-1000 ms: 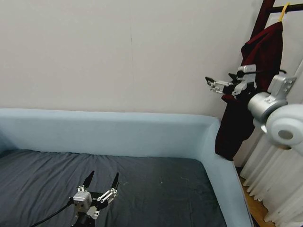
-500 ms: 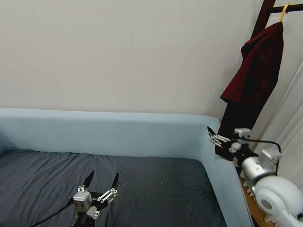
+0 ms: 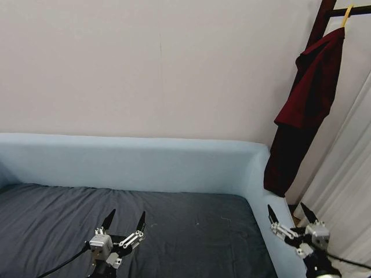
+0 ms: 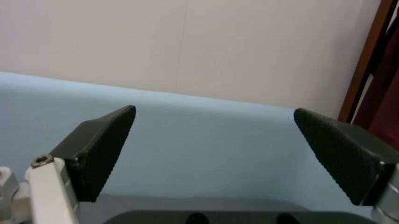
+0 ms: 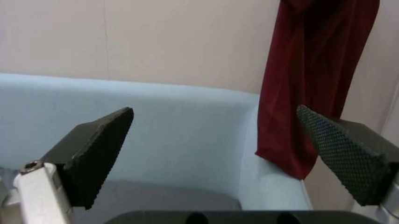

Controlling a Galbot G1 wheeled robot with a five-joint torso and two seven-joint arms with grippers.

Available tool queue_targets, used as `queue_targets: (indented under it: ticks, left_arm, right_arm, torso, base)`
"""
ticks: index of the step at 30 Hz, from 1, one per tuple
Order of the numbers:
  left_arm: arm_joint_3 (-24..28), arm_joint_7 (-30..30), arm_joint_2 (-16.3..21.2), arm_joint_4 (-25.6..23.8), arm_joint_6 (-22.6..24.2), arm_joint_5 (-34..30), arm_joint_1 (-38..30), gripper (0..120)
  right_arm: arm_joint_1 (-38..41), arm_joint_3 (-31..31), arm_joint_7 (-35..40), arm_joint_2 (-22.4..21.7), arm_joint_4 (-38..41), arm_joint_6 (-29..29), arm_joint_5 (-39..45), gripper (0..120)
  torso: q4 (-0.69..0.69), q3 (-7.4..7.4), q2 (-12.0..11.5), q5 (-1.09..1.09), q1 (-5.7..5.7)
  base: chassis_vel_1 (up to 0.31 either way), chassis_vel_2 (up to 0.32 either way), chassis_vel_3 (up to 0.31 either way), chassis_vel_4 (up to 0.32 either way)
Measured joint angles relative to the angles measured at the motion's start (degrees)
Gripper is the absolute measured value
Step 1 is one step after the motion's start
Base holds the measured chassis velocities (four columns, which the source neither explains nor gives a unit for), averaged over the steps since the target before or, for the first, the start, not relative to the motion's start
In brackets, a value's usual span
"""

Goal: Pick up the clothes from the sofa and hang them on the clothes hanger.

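the hanging step looks finished: the soft dark-red garment (image 3: pixel 307 110) drapes in long folds from a thin yellow hanger (image 3: pixel 346 14) at upper right, beside the end of the pale blue sofa (image 3: pixel 145 165). left claw (image 3: pixel 127 213), lower left over the grey fabric seat (image 3: pixel 191 226), and right claw (image 3: pixel 286 207), lower right, both stand apart and empty; next probably just parking.

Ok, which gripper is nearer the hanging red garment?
Right. The right gripper sits low beside the sofa's end, below the red garment; the left gripper hovers over the seat cushion, farther left.
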Motion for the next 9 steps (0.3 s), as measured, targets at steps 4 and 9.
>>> queue_targets:
  ticks: [4, 9]
  left_arm:
    - [0.0, 0.0, 0.0, 0.0, 0.0, 0.0, 0.0, 100]
    - [0.0, 0.0, 0.0, 0.0, 0.0, 0.0, 0.0, 100]
  right_arm:
    - [-0.7, 0.2, -0.7, 1.8, -1.8, 2.2, -2.1, 100]
    - [-1.8, 0.7, -1.2, 3.0, -2.4, 4.2, -2.9, 100]
  torso:
    - [0.02, 0.00, 0.0, 0.01, 0.00]
    - [0.00, 0.01, 0.0, 0.01, 0.00]
  base:
    - [0.000, 0.000, 0.000, 0.000]
    - [0.000, 0.000, 0.000, 0.000]
